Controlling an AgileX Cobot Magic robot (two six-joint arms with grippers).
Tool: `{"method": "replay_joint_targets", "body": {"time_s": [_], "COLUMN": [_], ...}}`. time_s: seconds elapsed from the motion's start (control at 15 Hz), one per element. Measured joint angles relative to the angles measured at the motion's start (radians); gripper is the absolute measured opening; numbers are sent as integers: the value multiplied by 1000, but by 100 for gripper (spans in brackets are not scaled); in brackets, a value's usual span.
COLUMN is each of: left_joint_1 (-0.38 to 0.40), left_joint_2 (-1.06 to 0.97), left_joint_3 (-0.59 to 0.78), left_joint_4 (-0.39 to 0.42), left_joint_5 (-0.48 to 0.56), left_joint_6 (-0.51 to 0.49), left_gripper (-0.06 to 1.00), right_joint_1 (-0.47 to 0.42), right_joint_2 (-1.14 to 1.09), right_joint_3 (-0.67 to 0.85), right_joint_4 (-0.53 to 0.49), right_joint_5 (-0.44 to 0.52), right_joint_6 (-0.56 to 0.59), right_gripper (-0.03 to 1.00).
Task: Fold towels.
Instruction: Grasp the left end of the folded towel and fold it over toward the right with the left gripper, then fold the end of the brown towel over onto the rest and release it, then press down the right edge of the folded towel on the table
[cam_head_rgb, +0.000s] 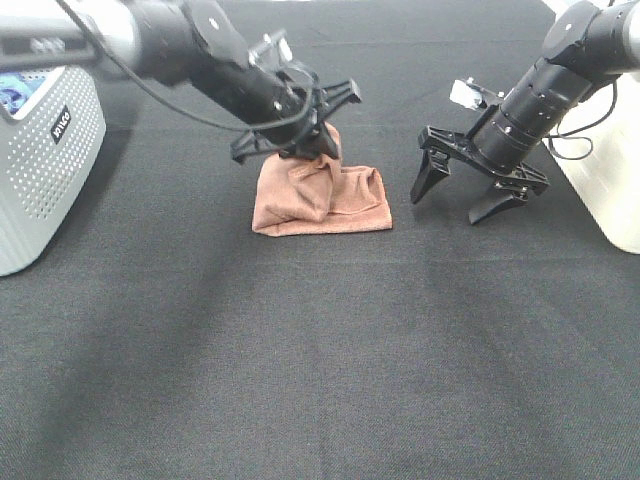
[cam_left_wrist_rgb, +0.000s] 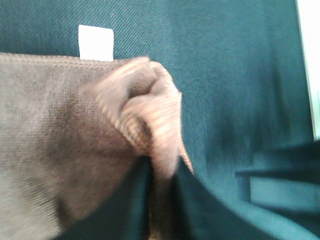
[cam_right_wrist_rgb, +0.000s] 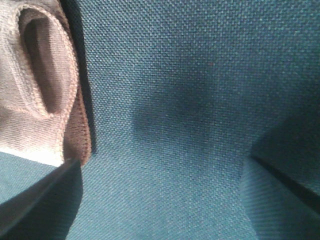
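Black woven cloth covers the counter (cam_head_rgb: 320, 380), and the towel (cam_head_rgb: 330, 205) lies near its middle, folded into a loose rectangle with its far edge pulled up into a peak. The left fingers (cam_head_rgb: 305, 135) sit on that peak. The right fingers (cam_head_rgb: 430, 178) hang just right of the towel, spread wide and touching nothing. A white perforated box (cam_head_rgb: 40, 170) stands well left of the towel.

From the left wrist, the fingers (cam_left_wrist_rgb: 105, 215) are closed on a blurred ridge of towel (cam_left_wrist_rgb: 50, 140) that fills the narrow gap between them. A white tag (cam_left_wrist_rgb: 96, 42) juts from the hem beyond the ridge.

From the right wrist, the fingers (cam_right_wrist_rgb: 35, 200) stand far apart over bare counter, with a rolled towel edge (cam_right_wrist_rgb: 35, 75) beside one of them.
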Motion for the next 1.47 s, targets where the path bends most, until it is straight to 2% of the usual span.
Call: {"method": "replay_joint_targets", "body": {"time_s": [0.07, 0.13, 0.2, 0.33, 0.53, 0.6, 0.67, 0.73, 0.8, 0.93, 1.13, 1.47], "left_joint_1": [-2, -2, -3, -7, 9, 39, 53, 90, 116, 161, 201, 202], "left_joint_2": [1, 1, 1, 1, -10, -34, -46, -73, -90, -109, -111, -111], "left_joint_3": [0, 0, 0, 0, 0, 0, 0, 0, 0, 0, 0, 0], "left_joint_4": [-32, -32, -86, -152, -178, -178, -178, -178, -176, -158, -133, -133], "left_joint_5": [-16, -16, -41, -50, -59, -63, -65, -66, -65, -58, 14, 45], "left_joint_6": [-6, -6, -7, -9, 55, 146, 179, 250, 280, 296, 299, 299], "left_gripper": [37, 37, 51, 60, 61, 61, 62, 62, 62, 62, 62, 62], "right_joint_1": [0, 0, 0, 0, 0, 0, 2, 6, 14, 47, 138, 152], "right_joint_2": [0, 0, 0, 0, 0, 0, 0, -1, -4, -12, 1, 123], "right_joint_3": [0, 0, 0, 0, 0, 0, 0, -3, -7, -41, -129, -213], "right_joint_4": [12, 12, 40, 73, 158, 206, 299, 344, 374, 406, 484, 550], "right_joint_5": [3, 3, 16, 38, 78, 93, 118, 125, 125, 124, 77, 48], "right_joint_6": [0, 0, -1, -16, -99, -142, -204, -240, -272, -297, -332, -340], "right_gripper": [81, 81, 81, 81, 81, 81, 81, 81, 81, 81, 81, 81]}}
